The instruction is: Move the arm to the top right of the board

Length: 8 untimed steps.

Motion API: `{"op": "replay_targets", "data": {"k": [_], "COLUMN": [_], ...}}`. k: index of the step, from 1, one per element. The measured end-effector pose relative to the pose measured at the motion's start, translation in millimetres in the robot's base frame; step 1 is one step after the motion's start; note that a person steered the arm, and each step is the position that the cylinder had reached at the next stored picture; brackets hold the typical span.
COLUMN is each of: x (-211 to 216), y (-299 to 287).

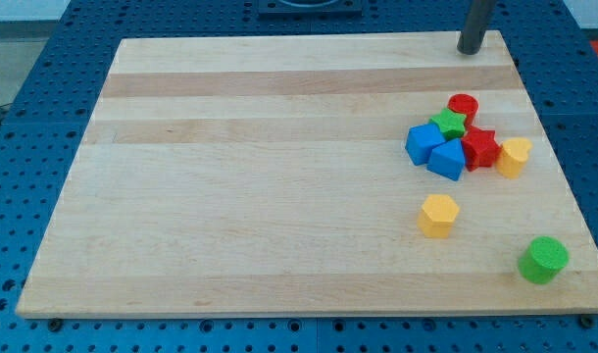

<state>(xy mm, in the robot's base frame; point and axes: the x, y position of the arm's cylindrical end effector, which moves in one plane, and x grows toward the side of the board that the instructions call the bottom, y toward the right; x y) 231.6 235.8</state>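
Observation:
My tip [470, 50] stands at the top right corner of the wooden board [230, 176], well beyond a cluster of blocks. The cluster holds a red cylinder [463, 106], a green star [448, 124], a blue cube [423, 142], a blue triangular block [446, 159], a red star [479, 147] and a yellow block [515, 156]. A yellow hexagon [438, 215] lies lower down, alone. A green cylinder [543, 259] sits near the board's bottom right corner. The tip touches no block.
The board rests on a blue perforated table [24, 88]. A dark base [309, 8] shows at the view's top edge.

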Motion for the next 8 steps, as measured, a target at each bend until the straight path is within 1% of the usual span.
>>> {"op": "replay_targets", "data": {"k": [8], "x": [-16], "y": [0]}}
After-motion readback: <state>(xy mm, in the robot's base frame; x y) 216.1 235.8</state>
